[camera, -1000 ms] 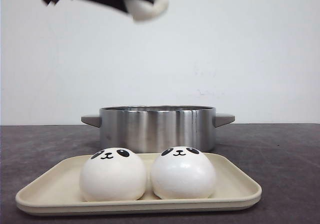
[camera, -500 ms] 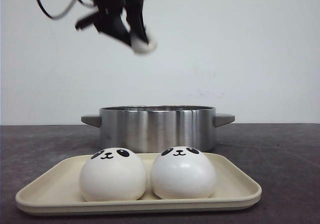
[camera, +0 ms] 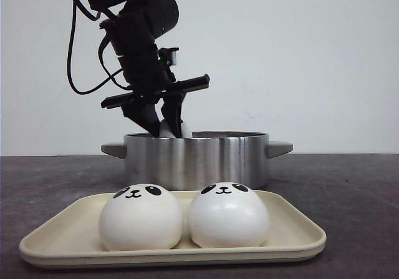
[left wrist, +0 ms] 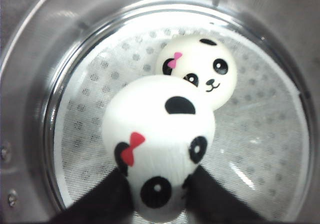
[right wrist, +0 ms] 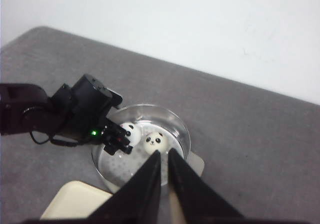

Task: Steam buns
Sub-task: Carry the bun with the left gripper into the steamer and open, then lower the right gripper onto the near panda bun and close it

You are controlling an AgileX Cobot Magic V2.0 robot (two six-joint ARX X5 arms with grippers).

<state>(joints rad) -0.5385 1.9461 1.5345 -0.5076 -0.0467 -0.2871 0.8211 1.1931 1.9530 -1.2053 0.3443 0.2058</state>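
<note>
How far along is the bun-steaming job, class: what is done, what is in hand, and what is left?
Done: one bun with a pink bow already lies on the perforated tray inside the steel pot.

In hand: the left end effector grips a bun with a red bow just at the pot's rim, not yet released.

Left: two buns sit on the beige tray. The right end effector hangs shut above, holding nothing.

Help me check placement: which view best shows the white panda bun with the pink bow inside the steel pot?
Left wrist view: the white panda bun with the pink bow faces the camera. Right wrist view shows it small. Front view hides it behind the steel pot.
</note>
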